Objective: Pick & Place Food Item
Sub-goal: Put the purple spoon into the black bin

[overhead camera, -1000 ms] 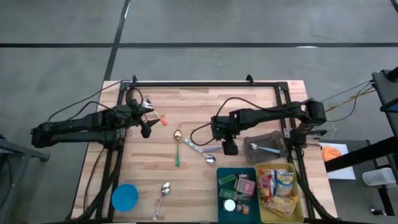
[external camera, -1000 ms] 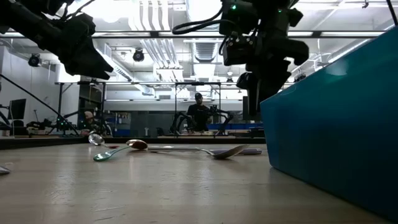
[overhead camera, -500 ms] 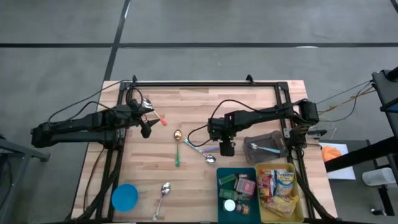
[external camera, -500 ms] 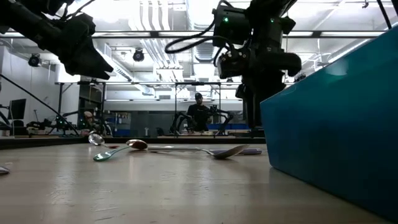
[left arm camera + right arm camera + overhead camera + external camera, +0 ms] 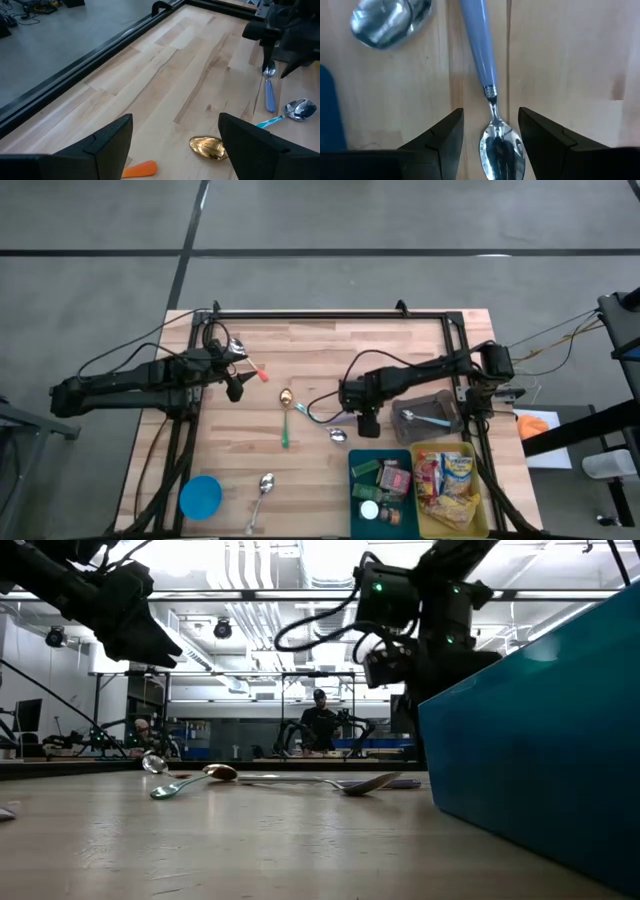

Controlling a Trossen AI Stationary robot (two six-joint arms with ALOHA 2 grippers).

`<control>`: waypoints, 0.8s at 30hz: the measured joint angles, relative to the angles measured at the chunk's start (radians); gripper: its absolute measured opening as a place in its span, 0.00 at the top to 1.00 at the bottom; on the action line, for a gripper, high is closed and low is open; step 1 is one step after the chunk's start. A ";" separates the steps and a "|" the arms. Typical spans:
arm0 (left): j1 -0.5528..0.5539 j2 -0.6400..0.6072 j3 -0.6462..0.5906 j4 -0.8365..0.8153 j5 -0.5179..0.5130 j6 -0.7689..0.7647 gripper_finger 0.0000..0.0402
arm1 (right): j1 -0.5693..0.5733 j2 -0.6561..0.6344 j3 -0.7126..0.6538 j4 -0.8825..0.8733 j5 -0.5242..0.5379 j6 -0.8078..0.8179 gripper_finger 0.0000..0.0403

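Right gripper [image 5: 490, 145] mid-desk [image 5: 400, 345], fingers spread either side of blue-handled spoon [image 5: 485, 85], not gripping. Left gripper [image 5: 172, 145] frame left, fingers spread, empty.

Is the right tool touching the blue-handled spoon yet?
Apart. In the right wrist view the right tool has its fingers open on either side of the blue-handled spoon, with bare wood showing between each finger and the spoon.

even, bright overhead light fills every view. the low view glares at the white ceiling lamps [image 5: 250, 560], leaving arms silhouetted. the silver spoon bowl [image 5: 501, 148] blurs close up.
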 joint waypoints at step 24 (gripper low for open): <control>0.000 0.000 0.000 0.000 0.000 0.000 0.26 | 0.004 -0.004 -0.115 0.175 0.011 0.003 0.54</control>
